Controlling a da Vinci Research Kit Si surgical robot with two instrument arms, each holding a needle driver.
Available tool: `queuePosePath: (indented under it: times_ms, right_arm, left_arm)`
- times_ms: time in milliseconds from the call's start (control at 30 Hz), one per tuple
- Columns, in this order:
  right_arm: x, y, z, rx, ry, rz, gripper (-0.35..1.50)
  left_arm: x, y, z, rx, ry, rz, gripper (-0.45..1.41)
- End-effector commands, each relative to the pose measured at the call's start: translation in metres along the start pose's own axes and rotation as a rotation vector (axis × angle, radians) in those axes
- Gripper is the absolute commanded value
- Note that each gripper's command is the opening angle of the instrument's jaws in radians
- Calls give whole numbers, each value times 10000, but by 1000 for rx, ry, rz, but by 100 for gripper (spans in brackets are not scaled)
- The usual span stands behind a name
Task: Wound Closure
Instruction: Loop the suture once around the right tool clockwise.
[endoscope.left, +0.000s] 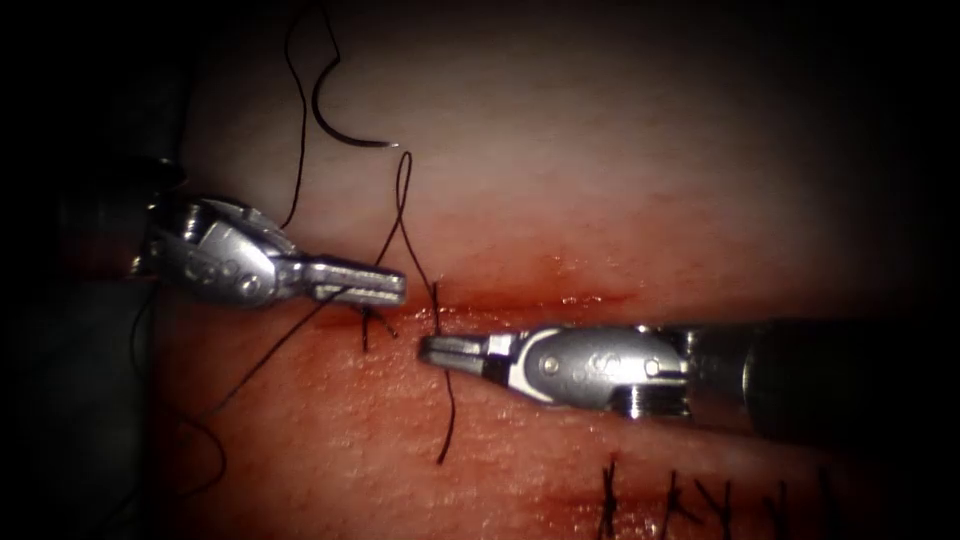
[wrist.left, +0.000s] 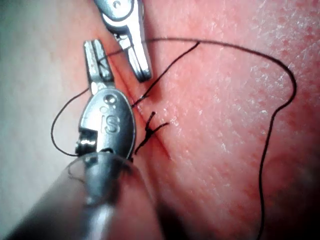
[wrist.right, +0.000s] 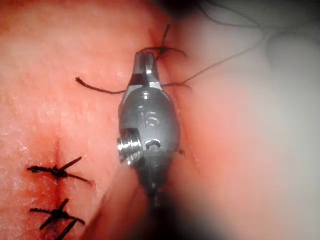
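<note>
Needle (endoscope.left: 340, 118) free on tissue (endoscope.left: 600, 180) — endoscope view.

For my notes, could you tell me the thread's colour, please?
Black thread, clearest in the left wrist view.

Needle (endoscope.left: 340, 110) free on tissue (endoscope.left: 620, 180), far of cut (endoscope.left: 540, 300), toward left. Left tool (endoscope.left: 385, 285) just left of a stitch knot (endoscope.left: 372, 322); right tool (endoscope.left: 440, 350) right of it, on thread (endoscope.left: 440, 310). Tied stitches (endoscope.left: 700, 500) near right.
</note>
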Motion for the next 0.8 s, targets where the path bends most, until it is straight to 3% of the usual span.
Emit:
queuePosePath:
  times_ms: [33, 433, 667, 800]
  right_arm:
    - [-6, 11, 19, 34, 38, 27, -35]
    - [-3, 54, 51, 20, 389, 188, -35]
    - [11, 67, 67, 124, 512, 260, -35]
    - [18, 67, 60, 217, 590, 322, -35]
  left_arm:
    - [2, 4, 9, -3, 7, 8, -45]
    - [18, 34, 18, -20, 53, -88, -45]
    - [13, 38, 16, 2, 96, -196, -45]
    - [-14, 34, 0, 26, 99, -277, -45]
